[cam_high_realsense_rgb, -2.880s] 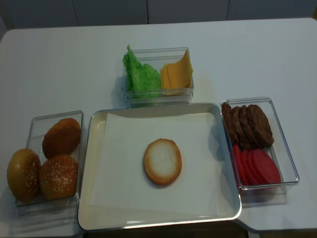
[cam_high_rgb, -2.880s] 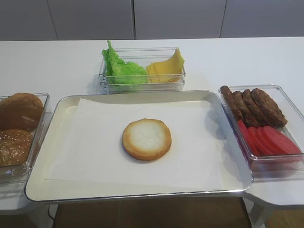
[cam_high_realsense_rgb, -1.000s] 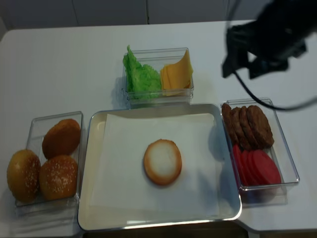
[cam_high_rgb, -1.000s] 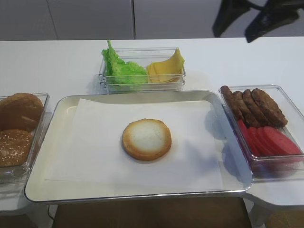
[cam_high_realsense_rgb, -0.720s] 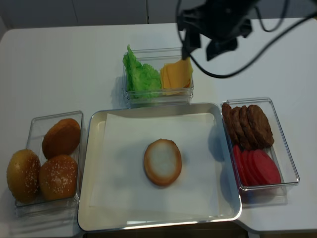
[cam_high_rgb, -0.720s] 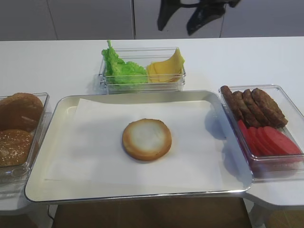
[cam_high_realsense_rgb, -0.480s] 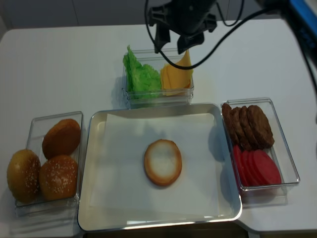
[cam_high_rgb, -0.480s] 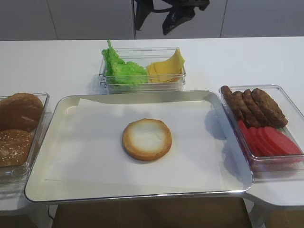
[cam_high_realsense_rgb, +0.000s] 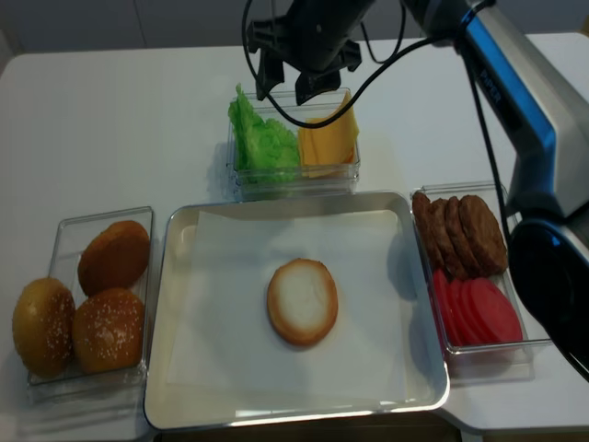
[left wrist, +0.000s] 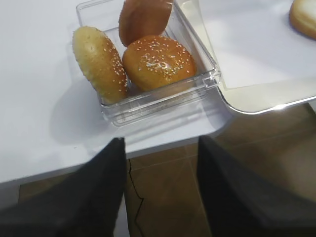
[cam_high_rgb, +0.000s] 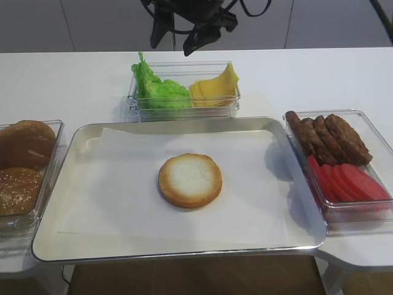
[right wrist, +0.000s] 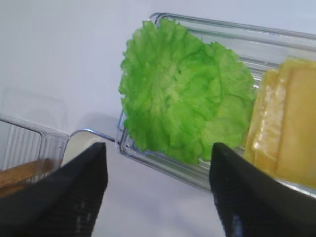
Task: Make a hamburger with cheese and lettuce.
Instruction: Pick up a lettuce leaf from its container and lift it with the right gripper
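The bun half [cam_high_rgb: 190,179] lies cut face up on white paper in the metal tray [cam_high_rgb: 73,147]; it also shows in the other high view [cam_high_realsense_rgb: 302,300]. Green lettuce [cam_high_rgb: 156,89] and yellow cheese slices [cam_high_rgb: 215,87] share a clear box at the back. My right gripper [cam_high_realsense_rgb: 285,81] is open and empty, hovering just behind and above the lettuce [cam_high_realsense_rgb: 262,138]. In the right wrist view its fingertips [right wrist: 94,168] frame the lettuce [right wrist: 182,98], with cheese [right wrist: 284,123] at right. My left gripper [left wrist: 160,187] is open and empty off the table's front left edge.
A clear box of seeded bun tops [cam_high_realsense_rgb: 78,313] stands left of the tray, seen also in the left wrist view [left wrist: 158,61]. A clear box of meat patties [cam_high_realsense_rgb: 460,230] and tomato slices [cam_high_realsense_rgb: 479,308] stands at the right. The right arm [cam_high_realsense_rgb: 515,83] crosses the back right.
My right arm has come into view from the right and swung left along the back, ending over the lettuce end of the box. The food has not moved.
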Action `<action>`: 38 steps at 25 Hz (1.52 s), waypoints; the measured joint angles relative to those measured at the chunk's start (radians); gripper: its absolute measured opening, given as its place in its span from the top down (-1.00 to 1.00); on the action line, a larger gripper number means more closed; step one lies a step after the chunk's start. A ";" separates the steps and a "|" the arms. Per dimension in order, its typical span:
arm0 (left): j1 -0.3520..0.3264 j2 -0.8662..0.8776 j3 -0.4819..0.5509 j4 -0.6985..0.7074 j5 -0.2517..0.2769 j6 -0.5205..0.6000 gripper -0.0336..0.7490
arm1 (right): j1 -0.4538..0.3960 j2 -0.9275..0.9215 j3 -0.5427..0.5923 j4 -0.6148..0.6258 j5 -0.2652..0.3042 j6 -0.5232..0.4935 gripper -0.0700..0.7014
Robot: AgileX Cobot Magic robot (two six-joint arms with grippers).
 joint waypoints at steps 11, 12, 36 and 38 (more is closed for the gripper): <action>0.000 0.000 0.000 0.000 0.000 0.000 0.01 | 0.030 0.035 -0.002 0.030 -0.210 -0.052 -0.49; 0.000 0.000 0.000 0.000 0.000 0.000 0.01 | 0.034 0.042 -0.004 0.030 -0.225 -0.054 -0.49; 0.000 0.000 0.000 0.000 0.000 0.000 0.01 | 0.035 0.138 -0.004 0.056 -0.297 -0.084 -0.49; 0.000 0.000 0.000 0.000 0.000 0.000 0.01 | 0.035 0.144 -0.004 0.053 -0.299 -0.084 -0.49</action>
